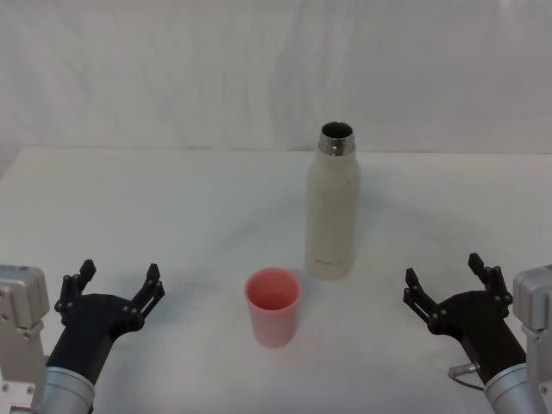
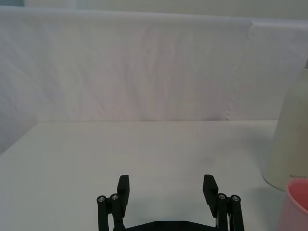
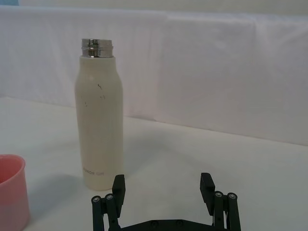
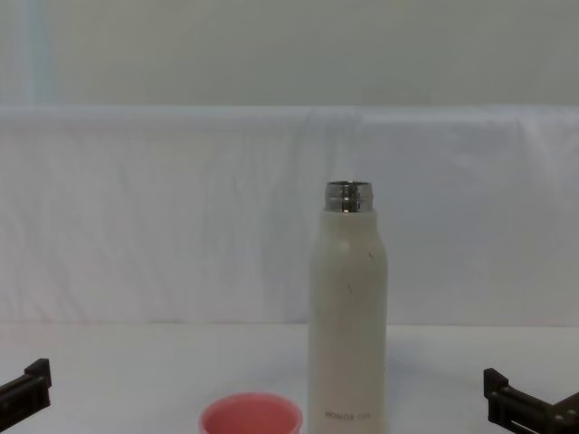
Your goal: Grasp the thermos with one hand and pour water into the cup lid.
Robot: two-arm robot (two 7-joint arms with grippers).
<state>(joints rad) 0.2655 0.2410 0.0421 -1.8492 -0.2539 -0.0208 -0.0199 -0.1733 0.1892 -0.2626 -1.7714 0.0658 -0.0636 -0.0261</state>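
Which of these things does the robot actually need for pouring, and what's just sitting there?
Needed:
- tall cream-white steel-necked thermos, upright, uncapped
- small pink-red round cup lid, left of and nearer than it
- right black gripper, open

Just there:
- left black gripper, open
- white table

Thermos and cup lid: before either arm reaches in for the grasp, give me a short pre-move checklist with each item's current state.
1. Thermos upright on the table: ok.
2. Thermos neck uncapped, ready to pour: ok.
3. Cup lid upright, mouth up, standing apart from the thermos, nearer the robot and a little to its left: ok.
4. Right gripper open, holding nothing, low on the right side, short of the thermos: ok.
5. Left gripper open, holding nothing, low on the left side, away from both items: ok.
6. Water level inside the thermos: cannot tell.
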